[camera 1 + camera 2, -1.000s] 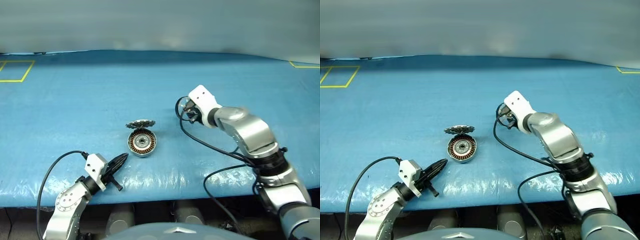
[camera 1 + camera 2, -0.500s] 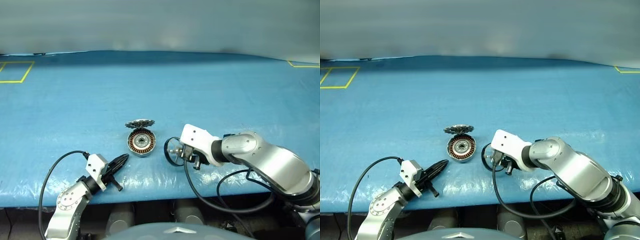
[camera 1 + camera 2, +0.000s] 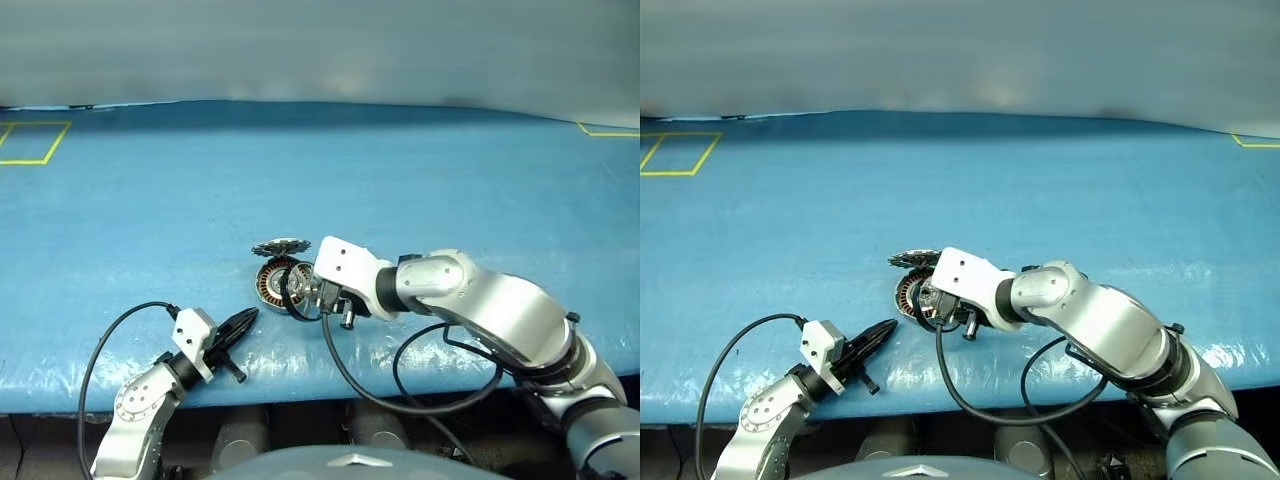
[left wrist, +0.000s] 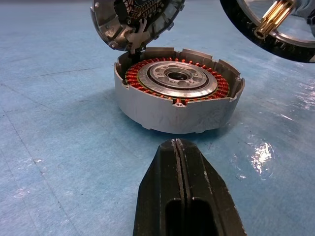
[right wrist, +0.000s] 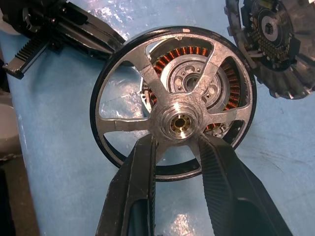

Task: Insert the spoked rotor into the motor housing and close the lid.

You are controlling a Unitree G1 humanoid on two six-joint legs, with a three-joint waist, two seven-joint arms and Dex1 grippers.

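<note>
The motor housing [image 4: 177,105], a short grey ring with coppery windings, sits on the blue table near its front edge. The lid [image 3: 280,246], a toothed silver disc, stands tilted up at the housing's far rim. My right gripper [image 5: 177,141] is shut on the silvery hub of the spoked rotor [image 5: 123,123], a black-rimmed wheel. It holds the rotor tilted just above the housing's right side, and the windings show through the spokes. My left gripper [image 4: 177,143] is shut and empty, low over the table, pointing at the housing from a short way off.
Blue sheeting covers the table [image 3: 450,190], whose front edge runs just below both arms. Yellow tape marks lie at the far left [image 3: 30,140] and far right [image 3: 608,128] corners. Black cables loop from both wrists.
My right arm has swung left and back towards me, carrying the rotor from the table's right side to just over the housing. The left arm, housing and lid have stayed put.
</note>
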